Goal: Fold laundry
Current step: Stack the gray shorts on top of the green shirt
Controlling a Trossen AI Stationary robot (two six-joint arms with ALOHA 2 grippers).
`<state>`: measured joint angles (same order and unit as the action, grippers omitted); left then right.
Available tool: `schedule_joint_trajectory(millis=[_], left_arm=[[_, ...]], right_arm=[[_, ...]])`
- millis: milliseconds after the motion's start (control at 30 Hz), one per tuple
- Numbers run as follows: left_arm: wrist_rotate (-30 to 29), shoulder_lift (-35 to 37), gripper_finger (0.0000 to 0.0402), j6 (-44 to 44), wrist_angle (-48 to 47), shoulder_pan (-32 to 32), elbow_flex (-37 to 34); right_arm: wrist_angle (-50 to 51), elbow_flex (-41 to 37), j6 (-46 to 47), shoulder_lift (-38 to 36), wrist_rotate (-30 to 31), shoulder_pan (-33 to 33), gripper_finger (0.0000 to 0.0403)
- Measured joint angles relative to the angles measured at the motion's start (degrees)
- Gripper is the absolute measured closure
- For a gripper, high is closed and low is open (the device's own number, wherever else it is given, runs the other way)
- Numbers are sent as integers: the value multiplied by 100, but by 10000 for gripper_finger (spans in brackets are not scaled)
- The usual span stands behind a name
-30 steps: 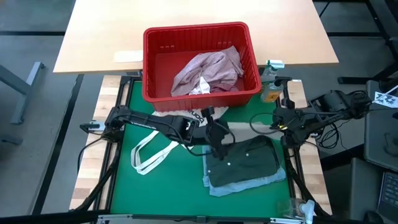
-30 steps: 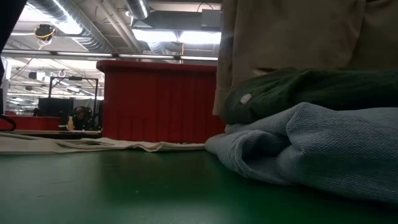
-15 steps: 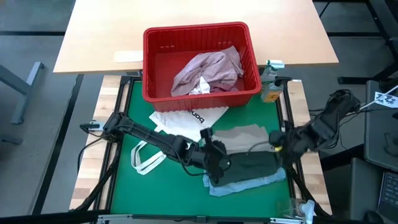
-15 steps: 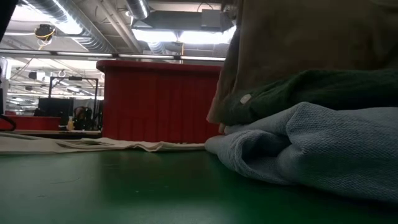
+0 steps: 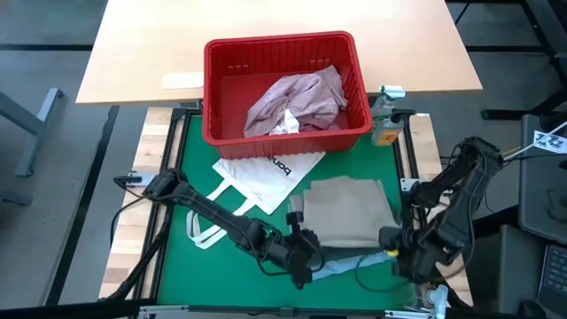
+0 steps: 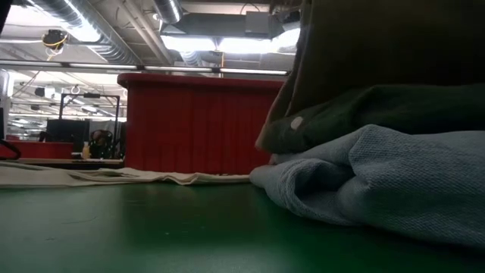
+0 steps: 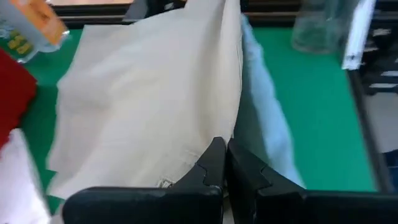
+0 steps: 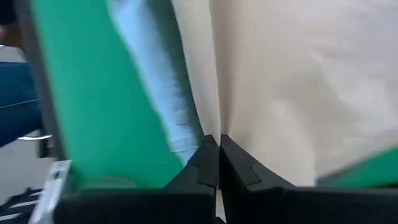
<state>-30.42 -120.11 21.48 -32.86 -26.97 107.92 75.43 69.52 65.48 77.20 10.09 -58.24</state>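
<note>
From above, the beige-khaki garment point(image 5: 347, 211) is being lowered over the stack on the green tabletop point(image 5: 177, 257), hiding the dark green one shown half a second ago. One light blue garment point(image 5: 341, 266) peeks out beneath. A mottled pink garment point(image 5: 297, 96) sits in the red basket point(image 5: 221, 124).

Low down, the dark green garment point(image 6: 379, 110) lies between beige and blue.

Wrist views: left gripper point(image 7: 225, 163) and right gripper point(image 8: 217, 160) each pinch a beige edge, fingers clamped.

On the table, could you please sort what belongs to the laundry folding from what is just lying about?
Job:
beige garment, held by left gripper and right gripper
light blue garment
dark green garment
pink garment

Lying about:
red basket
white tote bag
bottle
</note>
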Motion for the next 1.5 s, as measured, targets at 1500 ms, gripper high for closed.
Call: schedule_joint_trajectory(millis=[1500], left_arm=[[1823, -743, 351, 33, 586, -240, -2]], right_arm=[[-1089, -9, -147, 1306, -1776, -165, 262]])
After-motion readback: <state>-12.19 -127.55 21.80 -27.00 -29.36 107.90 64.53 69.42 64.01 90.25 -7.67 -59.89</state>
